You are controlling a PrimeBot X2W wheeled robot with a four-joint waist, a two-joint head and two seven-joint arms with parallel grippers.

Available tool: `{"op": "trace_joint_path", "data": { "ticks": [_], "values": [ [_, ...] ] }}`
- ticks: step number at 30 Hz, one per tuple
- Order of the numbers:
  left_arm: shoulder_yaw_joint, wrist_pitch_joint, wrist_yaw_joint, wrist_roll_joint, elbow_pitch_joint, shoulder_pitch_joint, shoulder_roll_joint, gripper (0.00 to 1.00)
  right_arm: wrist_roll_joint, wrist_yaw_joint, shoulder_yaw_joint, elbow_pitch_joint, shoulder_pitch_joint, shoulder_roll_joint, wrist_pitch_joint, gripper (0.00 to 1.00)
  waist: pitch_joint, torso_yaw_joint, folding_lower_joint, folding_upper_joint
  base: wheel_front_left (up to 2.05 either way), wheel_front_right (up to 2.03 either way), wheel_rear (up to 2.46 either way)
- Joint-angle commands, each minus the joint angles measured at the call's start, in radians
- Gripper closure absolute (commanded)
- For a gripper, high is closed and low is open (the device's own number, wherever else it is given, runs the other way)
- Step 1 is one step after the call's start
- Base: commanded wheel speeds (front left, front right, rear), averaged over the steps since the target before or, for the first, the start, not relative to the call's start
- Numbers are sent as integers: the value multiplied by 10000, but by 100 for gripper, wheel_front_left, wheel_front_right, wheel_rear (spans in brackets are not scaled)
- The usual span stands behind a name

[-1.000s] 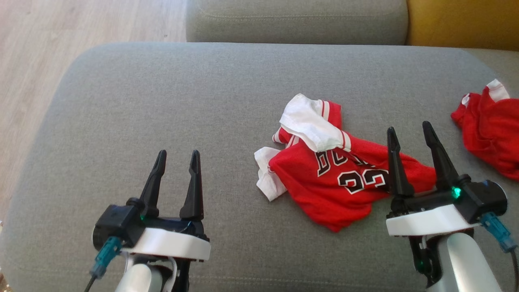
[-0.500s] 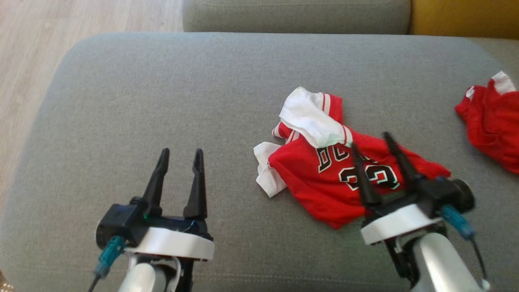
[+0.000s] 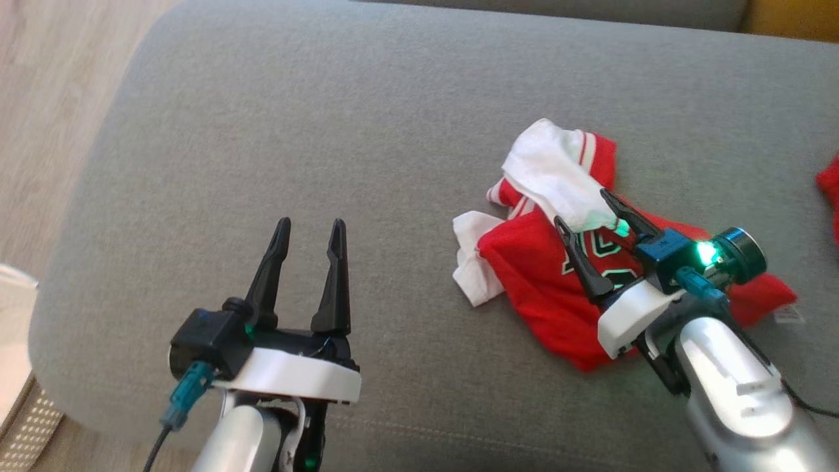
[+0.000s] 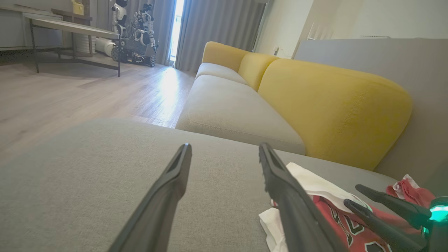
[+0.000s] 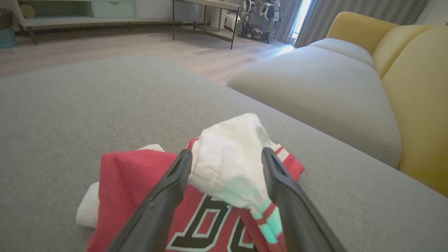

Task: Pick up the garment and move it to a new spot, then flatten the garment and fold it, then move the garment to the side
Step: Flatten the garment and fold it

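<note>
The garment [image 3: 524, 255] is a red jersey with black numbers and white parts, lying crumpled on the grey cushion [image 3: 328, 118]. My right gripper [image 3: 583, 208] hovers over it, open and angled to the upper left. In the right wrist view its fingers [image 5: 164, 196] stand either side of the jersey's raised white fold [image 5: 227, 164] without pinching it, above the red body [image 5: 126, 175]. My left gripper [image 3: 310, 224] is open over bare cushion, well left of the jersey. In the left wrist view the left gripper [image 4: 225, 146] points past the garment [image 4: 336, 213] and the right gripper [image 4: 351, 194].
A second red piece of clothing [image 3: 829, 190] lies at the cushion's right edge. Beyond the cushion stands a sofa with a grey seat [image 4: 231, 112] and yellow backrests [image 4: 332, 105]. Wooden floor [image 3: 39, 98] runs along the left, and a white object [image 3: 13, 308] sits low on the left.
The camera has shifted. My right gripper has moved forward and left over the jersey, turning until its fingers stand either side of the white fold. The left gripper has held still.
</note>
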Motion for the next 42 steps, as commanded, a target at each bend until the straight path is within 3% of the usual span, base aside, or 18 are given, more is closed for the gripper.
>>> {"op": "trace_joint_path", "data": {
  "ticks": [1, 7, 9, 14, 20, 29, 34, 38, 42],
  "values": [
    [227, -53, 85, -48, -371, -522, -10, 0, -117, -7, 309, -58, -409, -164, 60, 0, 201, 253, 0, 0, 0, 0, 0],
    [138, -53, 130, -111, -338, -531, -10, 0, -174, -7, 629, 947, -834, -436, 311, 0, 241, 515, 0, 0, 0, 0, 0],
    [106, -53, 135, -116, -337, -556, -10, 0, -89, -7, 412, 1236, -1014, -404, 286, 100, 233, 569, 0, 0, 0, 0, 0],
    [89, -53, 164, -130, -319, -579, -10, 0, 36, -7, 179, 1399, -1352, -226, -69, 100, 149, 618, 0, 0, 0, 0, 0],
    [54, -53, 125, -95, -202, -437, -10, 0, 238, -7, 481, 745, -1842, 133, -927, 100, -251, 554, 0, 0, 0, 0, 0],
    [160, -53, 11, 10, -25, 5, -10, 0, 540, -7, 1433, -2057, -2015, 115, -1473, 100, -1173, 372, 0, 0, 0, 0, 0],
    [190, -53, -33, 42, -204, 66, -11, 0, 621, -7, 1210, -3554, -1936, -298, -1513, 100, -968, 344, 0, 0, 0, 0, 0],
    [-20, -53, -13, -46, -349, -152, -11, 0, 919, -7, 706, -3298, -2388, -692, -1406, 100, -378, 499, 0, 0, 0, 0, 0],
    [-404, -53, 60, -226, -444, -625, -11, 0, 747, -7, 462, -1837, -3945, -1527, -1116, 100, 458, 970, 0, 0, 0, 0, 0]
  ]
}}
